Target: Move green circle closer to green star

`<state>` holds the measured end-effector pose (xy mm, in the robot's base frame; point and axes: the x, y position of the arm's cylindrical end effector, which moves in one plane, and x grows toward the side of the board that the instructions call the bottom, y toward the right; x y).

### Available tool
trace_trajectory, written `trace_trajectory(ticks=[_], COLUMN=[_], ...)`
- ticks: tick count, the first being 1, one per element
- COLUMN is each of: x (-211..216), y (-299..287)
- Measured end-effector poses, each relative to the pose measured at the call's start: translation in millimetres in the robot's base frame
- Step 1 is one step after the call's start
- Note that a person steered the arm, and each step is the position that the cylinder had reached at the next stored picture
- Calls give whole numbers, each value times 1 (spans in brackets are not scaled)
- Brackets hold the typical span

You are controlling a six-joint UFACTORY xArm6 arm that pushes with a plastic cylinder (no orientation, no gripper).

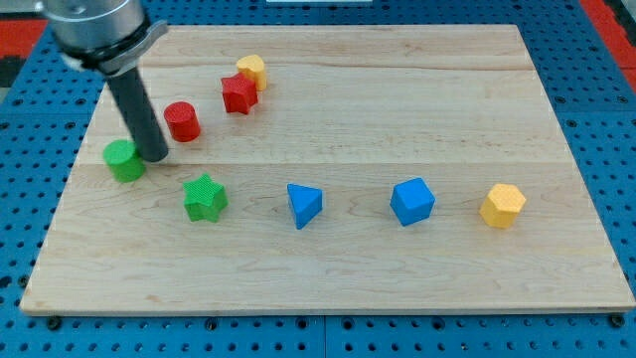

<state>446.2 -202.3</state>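
Your tip has no claws, so it holds nothing; it sits touching the green circle on its right side. The green star is near, down and right. Go around to the circle's far side, then push slowly toward the star.

Bright even light, soft short shadows beneath blocks, slightly soft focus, no glare

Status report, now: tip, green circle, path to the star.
My tip touching green circle's right edge. Green star lower right, apart. Nothing between them.
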Motion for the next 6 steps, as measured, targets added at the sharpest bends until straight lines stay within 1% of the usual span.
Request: trace_trajectory(ticks=[1,2,3,4,5,6], x=[-26,-31,-6,20,18,3], y=[-2,-36,-70,-49,-41,-28])
